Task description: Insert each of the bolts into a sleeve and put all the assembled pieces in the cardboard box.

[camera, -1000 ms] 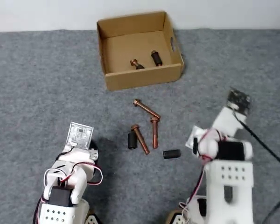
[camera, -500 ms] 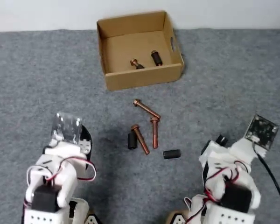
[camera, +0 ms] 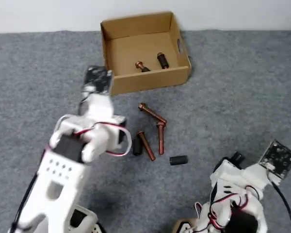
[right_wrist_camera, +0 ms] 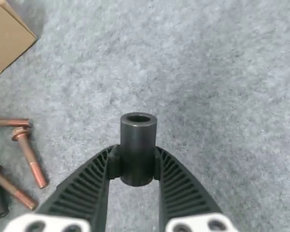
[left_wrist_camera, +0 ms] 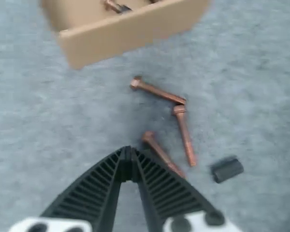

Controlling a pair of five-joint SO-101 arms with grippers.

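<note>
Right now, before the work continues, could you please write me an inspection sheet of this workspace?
Surface: grey carpet, lying flat.
Job's things: the cardboard box holds two assembled pieces; three loose bolts and two loose sleeves lie on the carpet in front of it; one black sleeve is held off the carpet.
Clutter: nothing seen.
Grippers: left tool shut and empty, above the loose bolts; right tool shut on the black sleeve.
Cables: red and white wires on the arms; a black cable by the right arm.
Surroundings: white wall behind the box.
</note>
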